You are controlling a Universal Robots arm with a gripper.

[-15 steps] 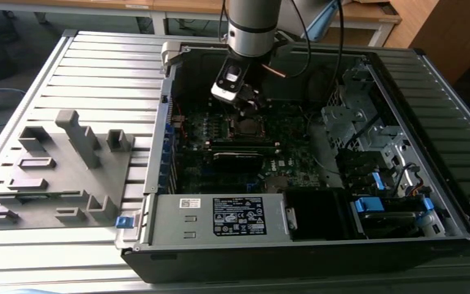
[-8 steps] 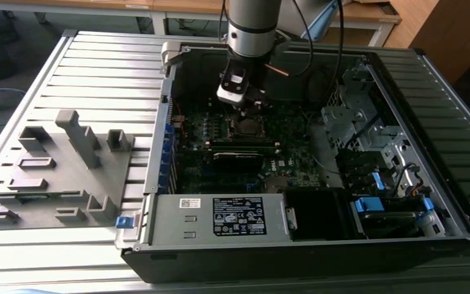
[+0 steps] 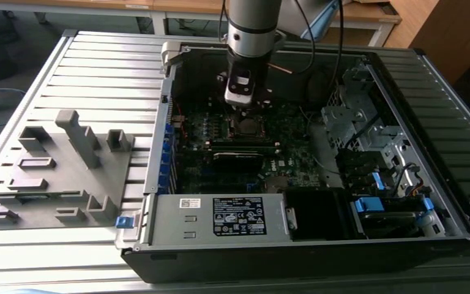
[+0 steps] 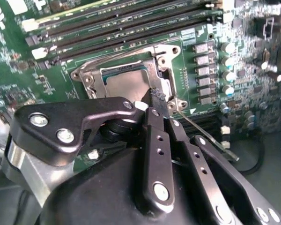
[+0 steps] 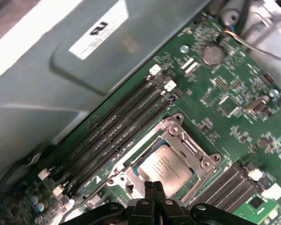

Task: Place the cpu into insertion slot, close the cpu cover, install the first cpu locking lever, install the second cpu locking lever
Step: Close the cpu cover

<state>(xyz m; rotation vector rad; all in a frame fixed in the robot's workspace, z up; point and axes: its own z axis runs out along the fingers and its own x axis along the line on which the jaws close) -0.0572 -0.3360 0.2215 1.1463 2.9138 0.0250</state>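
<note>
The cpu lies flat in the insertion slot; its dull grey top shows through the cut-out. The silvery cpu cover lies down around it, and its frame is level with the board. My gripper is shut, its black fingertips pressed together at the cover's edge, with nothing visibly between them. A thin metal locking lever runs out from the socket corner beside the fingers. In the exterior view the gripper hangs just above the socket.
Long black memory slots run along one side of the socket. The labelled power supply box fills the case's near side, and a drive cage with blue clips stands toward the exterior view's right. A grey fixture plate lies outside the case.
</note>
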